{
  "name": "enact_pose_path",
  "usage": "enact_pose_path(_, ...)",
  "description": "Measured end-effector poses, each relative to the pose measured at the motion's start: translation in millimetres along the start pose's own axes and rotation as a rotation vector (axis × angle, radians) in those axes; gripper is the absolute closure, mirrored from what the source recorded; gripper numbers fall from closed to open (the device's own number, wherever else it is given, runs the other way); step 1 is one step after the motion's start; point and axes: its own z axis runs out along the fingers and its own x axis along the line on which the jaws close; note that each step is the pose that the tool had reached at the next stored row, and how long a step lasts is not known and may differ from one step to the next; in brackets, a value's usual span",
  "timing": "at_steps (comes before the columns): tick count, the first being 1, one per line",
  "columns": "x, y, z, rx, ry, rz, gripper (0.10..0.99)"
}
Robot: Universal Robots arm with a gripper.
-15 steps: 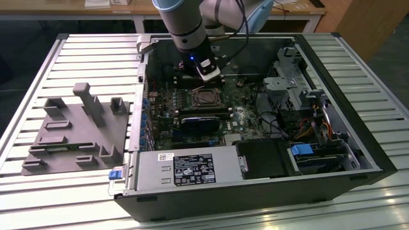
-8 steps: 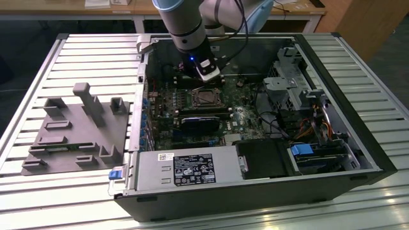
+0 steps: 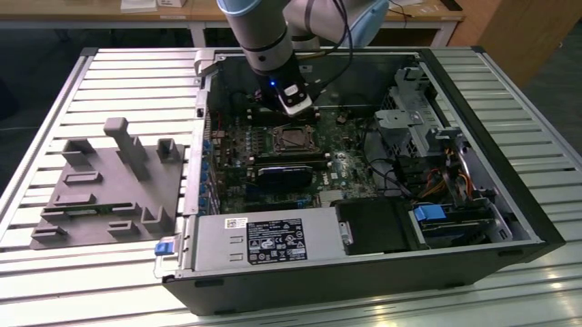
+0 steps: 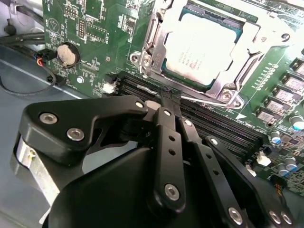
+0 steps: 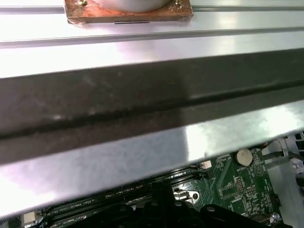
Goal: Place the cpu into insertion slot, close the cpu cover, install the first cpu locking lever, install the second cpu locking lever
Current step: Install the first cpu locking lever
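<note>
**Silver chip seated, gripper at the socket's edge**

In the exterior view, a black open computer case (image 3: 364, 286) lay on the slatted metal tabletop (image 3: 54, 286). The arm's black gripper (image 3: 298, 109) hung low over the green motherboard (image 3: 232, 146), just beside the square, silver-rimmed insertion slot (image 3: 293, 139). A grey moulded fixture tray (image 3: 100, 191) sat on the tabletop at the exterior view's left of the case. A silver power supply box (image 3: 264, 242) filled the case's near side.

In the second wrist view, the cpu (image 4: 199, 47), a flat square chip with a silvery-grey top, sat inside the insertion slot. The thin silvery cpu cover (image 4: 251, 38) lay flat around it, framing the chip in its window. The gripper's fingers were drawn together into one narrow tip. That tip met the end of a thin silver rod (image 4: 209, 101) running between the socket and the long black memory slots (image 4: 223, 130). Whether it pinched the rod could not be told. A round silver coin battery (image 4: 66, 53) lay well apart from the socket.

In the first wrist view, a brushed metal wall (image 5: 142, 156) crossed the frame, with a copper-coloured plate (image 5: 128, 13) beyond it. The motherboard and the coin battery showed past the wall's edge.
</note>
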Motion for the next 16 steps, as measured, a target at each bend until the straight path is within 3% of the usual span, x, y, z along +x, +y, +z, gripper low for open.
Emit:
enact_pose_path(8, 1.4, 4.1, 2.0, 0.012, -0.0084, 0.032, 0.980)
enact_pose_path(16, 2.0, 3.7, 4.2, 0.030, -0.0213, 0.081, 0.980)
